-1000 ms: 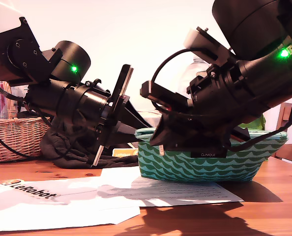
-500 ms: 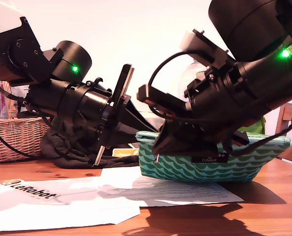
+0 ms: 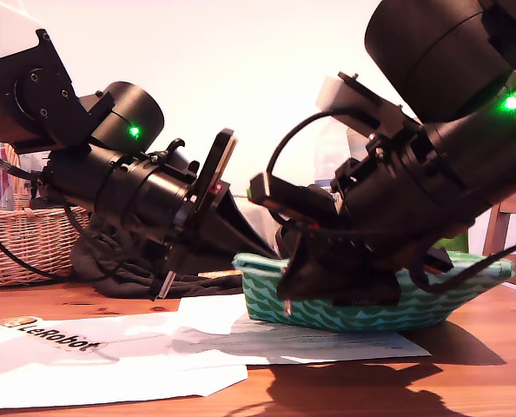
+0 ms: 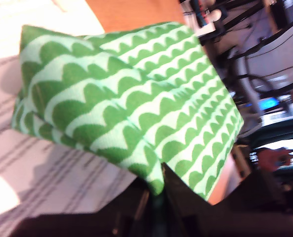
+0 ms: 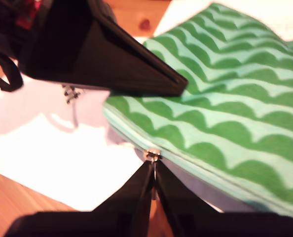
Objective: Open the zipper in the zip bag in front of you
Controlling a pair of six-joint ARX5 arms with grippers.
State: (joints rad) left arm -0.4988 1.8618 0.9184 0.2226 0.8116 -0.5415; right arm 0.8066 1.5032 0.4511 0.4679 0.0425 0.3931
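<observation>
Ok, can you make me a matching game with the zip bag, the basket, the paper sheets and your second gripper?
Things:
1. the zip bag
2. the basket
3. the paper sheets
4. my second gripper

Descriptions:
A. brown wicker, at the exterior view's left
B. white, lying flat under the bag
C. green wave pattern
D. shut on the zipper

Pairs: 1-C, 2-A, 3-B, 4-D

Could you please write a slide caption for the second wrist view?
My second tool pinches the zipper at the edge of the green wave-patterned zip bag, over white paper.
</observation>
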